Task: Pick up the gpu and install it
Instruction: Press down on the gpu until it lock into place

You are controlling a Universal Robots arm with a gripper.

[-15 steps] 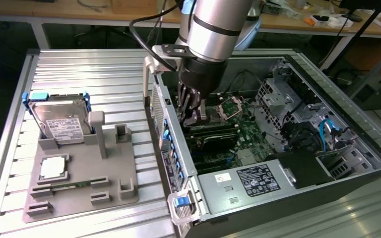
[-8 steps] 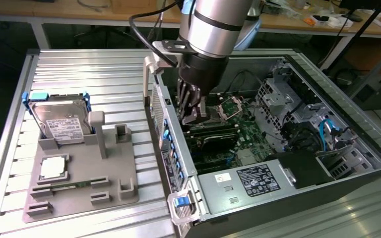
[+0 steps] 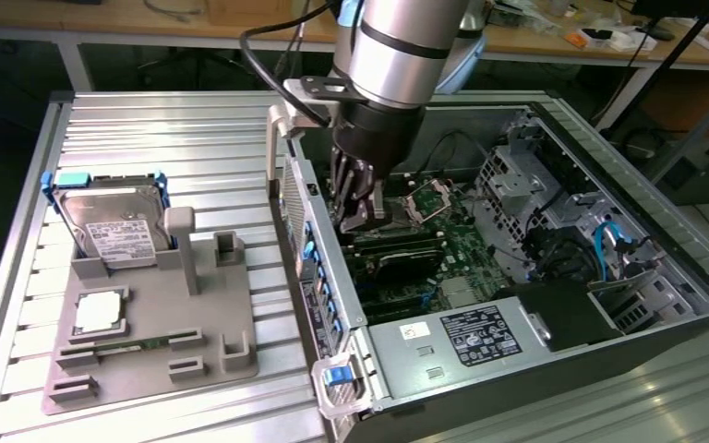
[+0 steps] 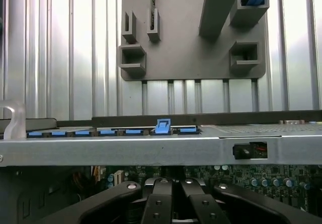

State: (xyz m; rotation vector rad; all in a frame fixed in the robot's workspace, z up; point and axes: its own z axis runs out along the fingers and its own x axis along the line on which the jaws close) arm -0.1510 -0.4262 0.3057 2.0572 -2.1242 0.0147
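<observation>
Tool (image 3: 365, 220): fingers pressed together, lowered into the open computer case (image 3: 311, 231). Its tips sit at the upper edge of the gpu (image 3: 402, 261). Whether a sliver of the card is pinched between them cannot be told.

Gpu: directly beneath the tool, inside the case, standing over the green motherboard (image 3: 460, 231). 1 dark round fan faces outward and a dark strip runs along the edge nearest the tool.

Step in hand, judged: the install stage. The card is off its holder and at the board, so pickup is complete. Full seating cannot be confirmed from here. The move in hand calls for straight pressure into the board with no tilt, because the card is thin and rigid and its edge must enter a narrow slot.

Outward from the tool:
- the case wall is bare sheet steel and carries a row of blue plastic latches (image 4: 162, 127)
- beyond it lies a matt grey moulded fixture (image 3: 145, 360) with square pockets, holding 1 silver hard drive (image 3: 114, 226)
- all of this rests on a ribbed aluminium bench (image 3: 145, 129)
</observation>
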